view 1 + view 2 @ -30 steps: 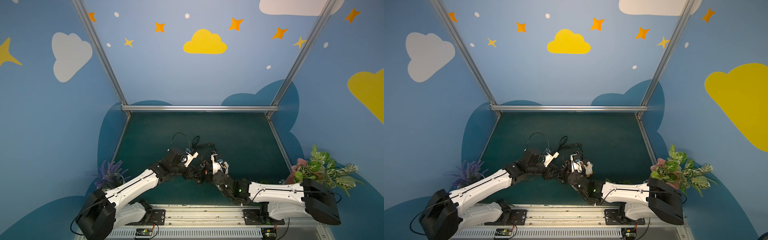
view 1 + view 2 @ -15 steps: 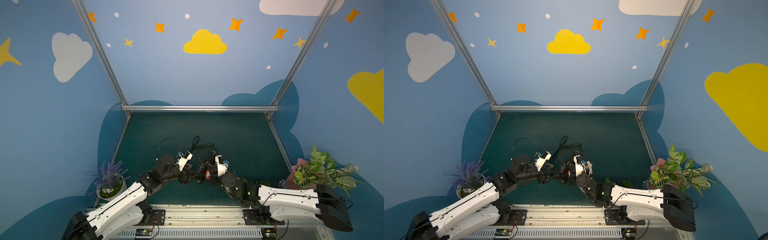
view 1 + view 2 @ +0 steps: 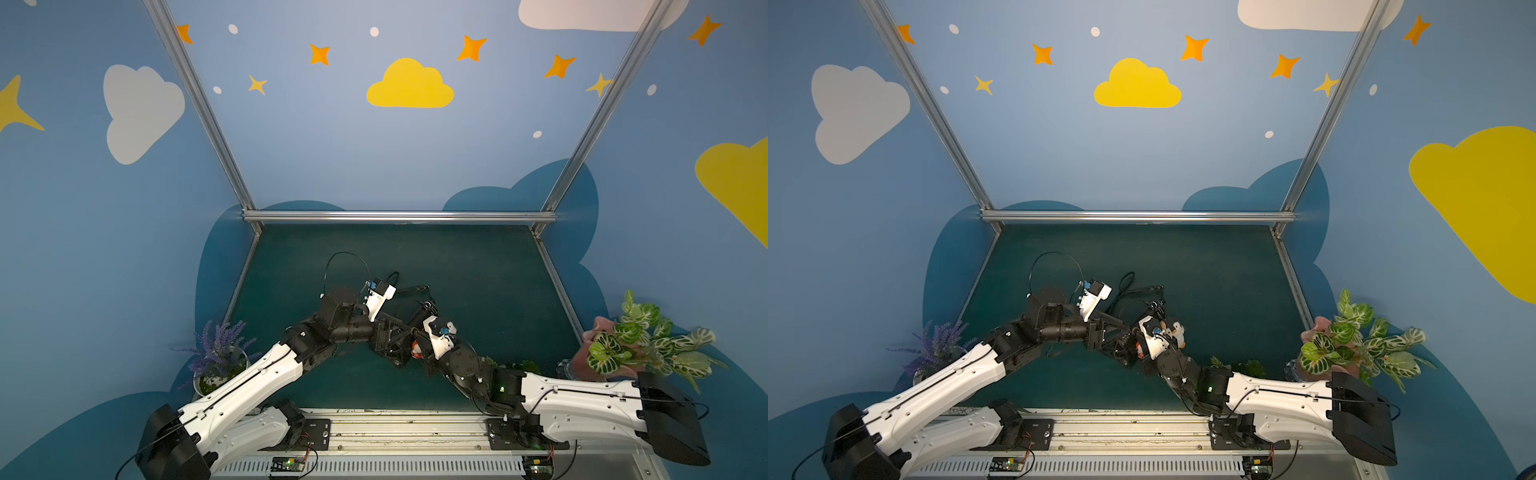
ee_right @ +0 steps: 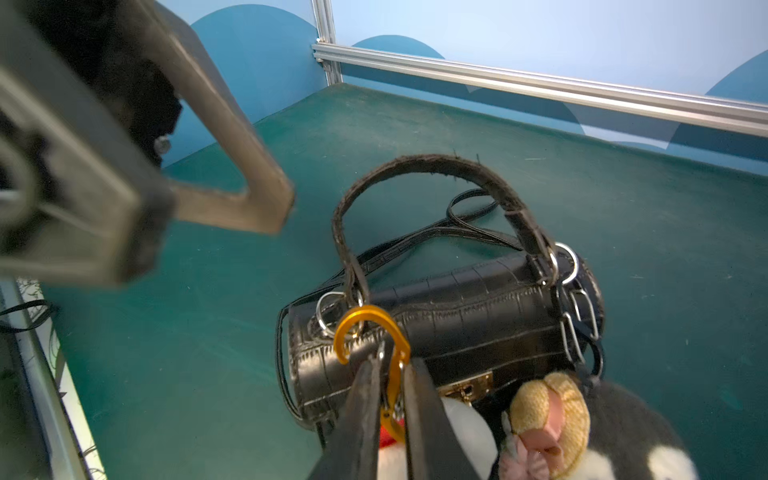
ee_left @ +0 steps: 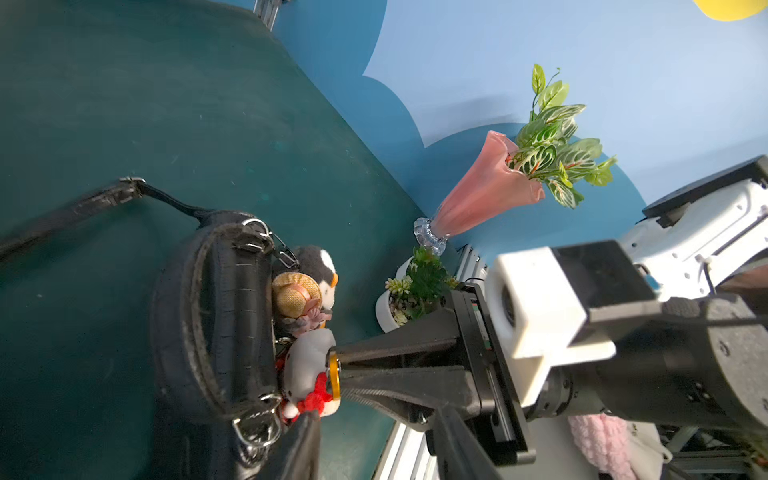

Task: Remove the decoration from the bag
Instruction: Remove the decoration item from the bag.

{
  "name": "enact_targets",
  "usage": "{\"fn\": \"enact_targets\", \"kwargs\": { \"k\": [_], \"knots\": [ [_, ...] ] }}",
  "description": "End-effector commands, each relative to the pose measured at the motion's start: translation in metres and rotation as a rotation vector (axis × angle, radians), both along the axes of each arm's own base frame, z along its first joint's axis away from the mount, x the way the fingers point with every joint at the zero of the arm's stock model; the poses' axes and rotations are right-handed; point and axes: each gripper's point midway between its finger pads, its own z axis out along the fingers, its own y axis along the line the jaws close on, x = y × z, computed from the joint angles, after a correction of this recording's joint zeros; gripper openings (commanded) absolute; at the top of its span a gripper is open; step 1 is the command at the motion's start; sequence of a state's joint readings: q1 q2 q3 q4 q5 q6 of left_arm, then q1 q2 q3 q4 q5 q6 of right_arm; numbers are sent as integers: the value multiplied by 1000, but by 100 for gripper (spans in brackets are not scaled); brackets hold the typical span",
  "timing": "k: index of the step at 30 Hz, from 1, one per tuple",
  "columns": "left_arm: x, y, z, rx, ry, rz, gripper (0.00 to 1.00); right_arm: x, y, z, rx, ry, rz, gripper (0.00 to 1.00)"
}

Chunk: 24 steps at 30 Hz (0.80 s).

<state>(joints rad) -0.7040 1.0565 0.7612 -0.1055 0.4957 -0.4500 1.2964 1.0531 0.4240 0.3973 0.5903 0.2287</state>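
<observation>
Grip first: the right gripper (image 4: 390,370) has its two fingers squeezed together on the orange carabiner (image 4: 365,324), pinching its straight side. The hook's curved end sits at the silver ring (image 4: 328,309) where the handle (image 4: 436,166) meets the bag (image 4: 457,324). I cannot tell whether the hook is through that ring or only against it.

From the right wrist camera I see the decoration (image 4: 548,419) hanging just beside those fingers and pressed against the bag's front, next to the gold clasp (image 4: 465,386). It is a cluster: a white plush (image 4: 465,428) touching the fingers, then a doll in a straw hat, then a black-and-white penguin (image 4: 644,436) farthest from the grip. The left wrist camera shows the same cluster (image 5: 305,299) lined up along the bag (image 5: 216,324), with the right gripper's tips resting at the white plush and the carabiner edge-on between them.

The bag lies on its side on the green mat (image 4: 540,158), handle arched up, thin strap (image 4: 469,216) looped behind it. In both top views it is mostly hidden under the two wrists near the table's front middle.

The left gripper (image 3: 397,349) hovers just beside the bag's ring end, its jaws standing apart, and I see nothing clamped between them.
</observation>
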Motion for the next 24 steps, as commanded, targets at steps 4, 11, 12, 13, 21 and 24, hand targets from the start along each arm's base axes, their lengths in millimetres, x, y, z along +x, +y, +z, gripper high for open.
{"fn": "enact_targets", "kwargs": {
  "k": [4, 11, 12, 13, 21, 24],
  "knots": [
    [-3, -10, -8, 12, 75, -24, 40, -2, 5, 10, 27, -44, 9, 15],
    [6, -14, -20, 40, 97, 0, 37, -4, 9, 7, 0, -55, 20, 15],
    [7, -14, -22, 45, 98, 3, 35, -4, 9, 8, -1, -57, 21, 15],
    [8, -14, -23, 50, 98, 8, 33, -5, 9, 8, -1, -57, 21, 15],
    [10, -17, -24, 48, 88, 12, 15, -5, 10, 4, -16, -57, 20, 15],
    [10, -18, -26, 49, 98, 7, 10, -5, 11, 3, -24, -56, 20, 15]
  ]
}}
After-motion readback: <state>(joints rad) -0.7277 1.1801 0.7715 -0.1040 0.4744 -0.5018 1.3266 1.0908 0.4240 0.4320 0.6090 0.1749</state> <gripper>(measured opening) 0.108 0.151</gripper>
